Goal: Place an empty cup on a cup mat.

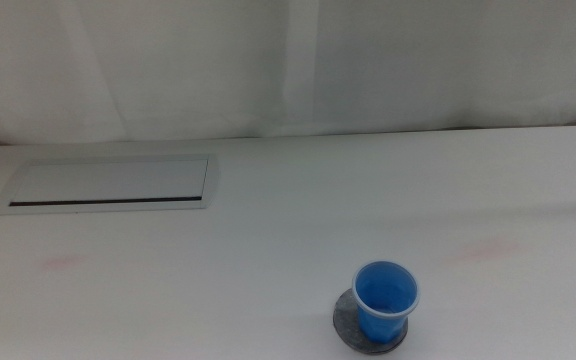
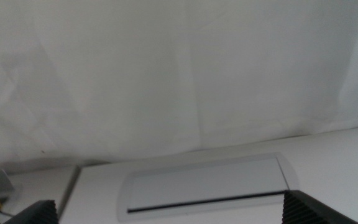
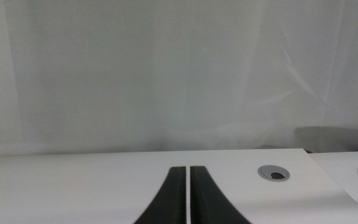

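The cup (image 1: 386, 298), bright blue with a paler rolled rim, stands upright at the near edge of the white worktop (image 1: 298, 220), right of centre in the middle view, mouth open and nothing visible inside. It rests on the cup mat (image 1: 346, 322), a thin mottled grey disc whose edge shows around the cup's base on the left and near sides. Neither arm appears in the middle view. Far back on the left, well apart from the cup, a rectangular white panel (image 1: 108, 184) with a dark slot along its near edge lies flush in the worktop. The left claw (image 2: 178, 214) shows only two dark jaw tips at the corners of its wrist view, spread wide, holding nothing, facing that same panel (image 2: 207, 185). The right claw (image 3: 188, 196) has its jaws pressed together with only a hairline gap, empty, above bare worktop near a round grey cable grommet (image 3: 273, 173). A white curtain (image 1: 288, 60) hangs behind the worktop.
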